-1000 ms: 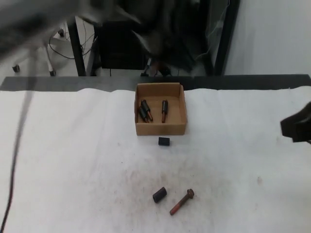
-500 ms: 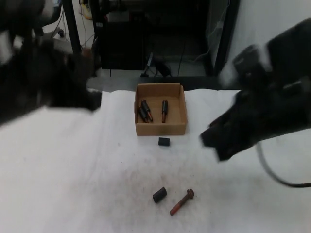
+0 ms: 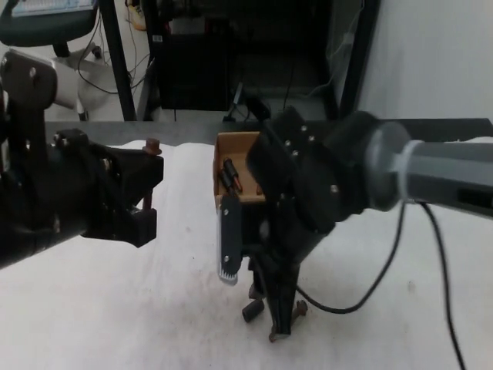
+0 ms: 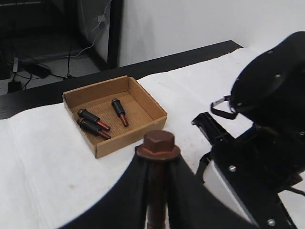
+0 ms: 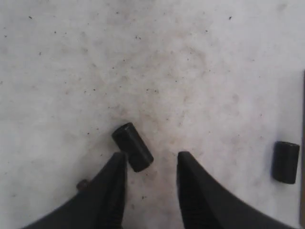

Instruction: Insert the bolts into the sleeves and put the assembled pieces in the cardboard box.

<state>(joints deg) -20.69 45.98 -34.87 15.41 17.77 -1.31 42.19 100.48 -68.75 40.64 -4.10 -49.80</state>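
Left pincer grips a bolt, right pincer gapes over a sleeve!
At 9 o'clock the left pincer is clamped on a bolt, head up, above the table. At 12 o'clock the box holds three assembled pieces. At 6 o'clock from it the right pincer hangs open, a sleeve end between its tips. A second sleeve lies apart.

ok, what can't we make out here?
High view: the right arm covers much of the cardboard box, so its contents cannot be counted there.
Right wrist view: the loose bolt is mostly behind one finger of the right gripper.
Left wrist view: shank of the held bolt is buried in the left gripper and cut off by the frame edge.
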